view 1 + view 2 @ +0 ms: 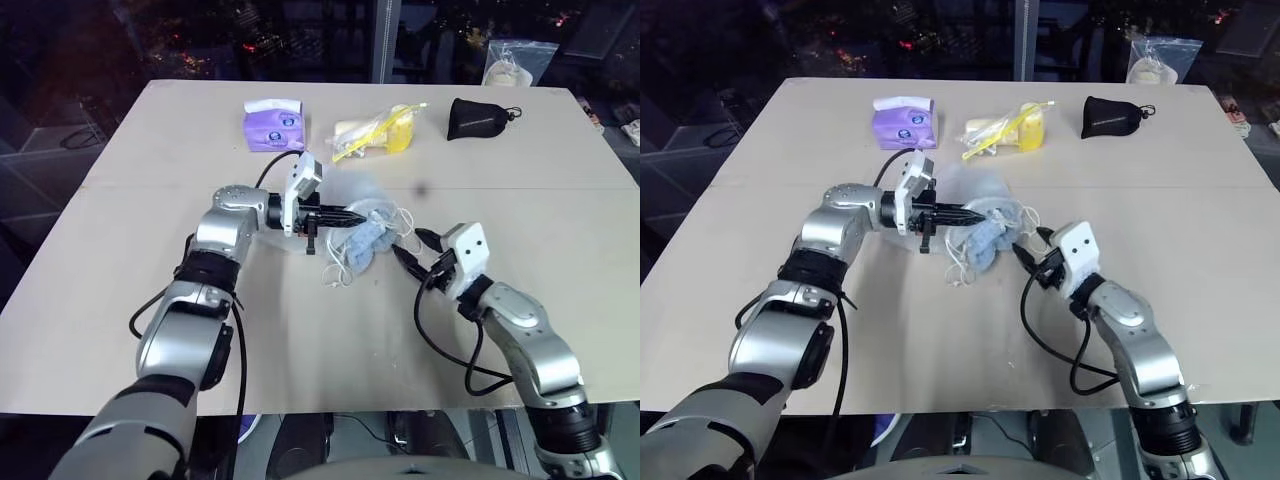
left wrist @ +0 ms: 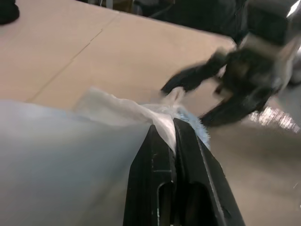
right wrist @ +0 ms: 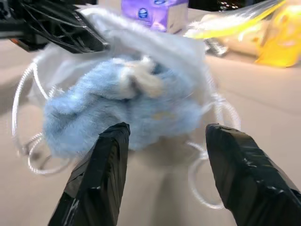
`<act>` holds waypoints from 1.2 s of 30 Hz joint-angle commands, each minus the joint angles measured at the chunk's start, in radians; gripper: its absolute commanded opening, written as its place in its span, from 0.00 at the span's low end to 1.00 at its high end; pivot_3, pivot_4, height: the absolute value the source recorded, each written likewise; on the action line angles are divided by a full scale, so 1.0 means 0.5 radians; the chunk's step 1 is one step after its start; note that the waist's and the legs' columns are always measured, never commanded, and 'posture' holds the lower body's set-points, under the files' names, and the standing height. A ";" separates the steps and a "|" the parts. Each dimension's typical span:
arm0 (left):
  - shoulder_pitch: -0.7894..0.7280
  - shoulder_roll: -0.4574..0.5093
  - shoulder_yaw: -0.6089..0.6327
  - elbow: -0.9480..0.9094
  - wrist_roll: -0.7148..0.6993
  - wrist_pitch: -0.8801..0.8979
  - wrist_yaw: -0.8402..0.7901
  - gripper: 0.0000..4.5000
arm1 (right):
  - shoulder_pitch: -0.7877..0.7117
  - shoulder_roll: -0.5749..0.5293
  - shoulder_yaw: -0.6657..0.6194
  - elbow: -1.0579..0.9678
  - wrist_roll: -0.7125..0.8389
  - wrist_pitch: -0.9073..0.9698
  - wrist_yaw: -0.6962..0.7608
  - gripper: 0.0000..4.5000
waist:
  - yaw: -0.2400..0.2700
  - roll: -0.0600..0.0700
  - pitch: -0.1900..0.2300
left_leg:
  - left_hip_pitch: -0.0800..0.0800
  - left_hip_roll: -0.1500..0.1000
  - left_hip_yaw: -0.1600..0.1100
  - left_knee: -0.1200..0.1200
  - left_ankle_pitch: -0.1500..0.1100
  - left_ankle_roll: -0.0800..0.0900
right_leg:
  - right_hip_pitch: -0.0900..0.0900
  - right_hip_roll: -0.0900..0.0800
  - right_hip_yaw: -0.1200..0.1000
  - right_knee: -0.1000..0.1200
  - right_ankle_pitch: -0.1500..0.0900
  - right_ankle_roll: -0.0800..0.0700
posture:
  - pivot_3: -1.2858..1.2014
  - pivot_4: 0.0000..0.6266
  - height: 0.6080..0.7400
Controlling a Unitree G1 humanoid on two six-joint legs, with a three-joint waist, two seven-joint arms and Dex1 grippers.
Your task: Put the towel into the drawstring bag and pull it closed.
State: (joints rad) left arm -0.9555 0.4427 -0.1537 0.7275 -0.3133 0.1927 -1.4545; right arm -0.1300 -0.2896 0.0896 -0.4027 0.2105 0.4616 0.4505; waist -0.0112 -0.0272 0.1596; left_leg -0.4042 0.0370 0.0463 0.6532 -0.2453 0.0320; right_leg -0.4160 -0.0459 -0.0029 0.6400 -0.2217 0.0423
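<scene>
Fingers of the left gripper [image 1: 352, 213] are pressed tight together, pinching a fold of the drawstring bag [image 3: 155, 44] — in the left wrist view the white fabric is clamped between the two black fingertips [image 2: 162, 141], with a tuft of blue showing just beyond them. This gripper lies near the centre of the left eye frame, pointing toward the right side of the picture and holding the bag's edge slightly up off the table [image 1: 150, 180].

The right gripper [image 1: 418, 250] sits just right of centre and a little lower, its fingers partly open and holding nothing; in the right wrist view the two fingertips [image 3: 110, 155] stand either side of open tabletop, with the bundle just ahead of them and not touching.

The towel [image 3: 122, 110] — a fluffy light blue lump — lies at the bag's mouth between the two grippers, partly under the translucent white fabric and partly bulging out toward the right gripper. How much of it is truly inside cannot be told. Thin white cords [image 3: 209, 186] loop loosely on the table around the bundle, slack on both sides.

Farther out, along the upper edge of the table, stand a purple tissue pack [image 1: 273, 124] at upper centre-left, a clear packet with yellow contents [image 1: 378, 132] beside it, and a small black pouch [image 1: 478, 117] toward the upper right, all well apart from the bag.
</scene>
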 commanded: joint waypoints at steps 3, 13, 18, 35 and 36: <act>-0.090 -0.009 -0.021 0.089 0.152 -0.265 -0.051 0.00 | -0.070 0.033 0.052 -0.075 0.077 0.084 0.022 0.63 | -0.005 0.000 0.000 | 0.000 0.000 0.001 0.000 0.000 0.000 | 0.000 0.000 0.001 -0.001 0.000 0.000 | 0.52 0.24 1.00; -0.210 0.109 0.039 0.248 0.283 -0.596 -0.035 0.00 | -0.355 -0.069 0.091 0.513 -0.274 -0.055 -0.149 0.63 | -0.004 0.000 0.000 | -0.023 0.000 -0.001 0.015 0.000 0.000 | -0.019 0.000 -0.001 0.004 0.001 0.001 | 0.52 0.24 1.00; -0.286 0.154 0.030 0.414 0.404 -0.809 0.045 0.00 | -0.542 -0.090 0.137 0.793 -0.351 -0.199 -0.082 0.63 | -0.004 0.000 0.000 | -0.023 0.000 0.000 0.015 0.000 0.000 | -0.019 0.000 -0.001 0.004 0.001 0.001 | 0.52 0.24 1.00; -0.249 0.180 0.046 0.277 0.492 -0.867 0.252 0.00 | -0.949 0.368 0.496 1.165 -0.461 -0.374 -0.056 0.63 | -0.007 -0.001 0.000 | -0.025 0.003 -0.002 0.027 -0.001 0.002 | -0.020 0.002 -0.004 0.015 0.002 0.000 | 0.52 0.24 1.00; -0.239 0.184 0.048 0.251 0.488 -0.851 0.250 0.00 | -0.977 0.387 0.496 1.243 -0.485 -0.412 -0.066 0.63 | -0.004 -0.001 0.000 | -0.025 0.003 -0.001 0.027 -0.001 0.002 | -0.020 0.002 -0.003 0.015 0.002 0.001 | 0.52 0.24 1.00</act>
State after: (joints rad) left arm -1.0747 0.5224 -0.1546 0.9059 -0.0520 -0.2432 -1.3273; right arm -0.5940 -0.1001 0.3470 0.1792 -0.0113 0.2984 0.4401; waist -0.0130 -0.0278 0.1594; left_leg -0.4174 0.0381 0.0459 0.6670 -0.2456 0.0328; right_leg -0.4260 -0.0453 -0.0040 0.6471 -0.2209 0.0427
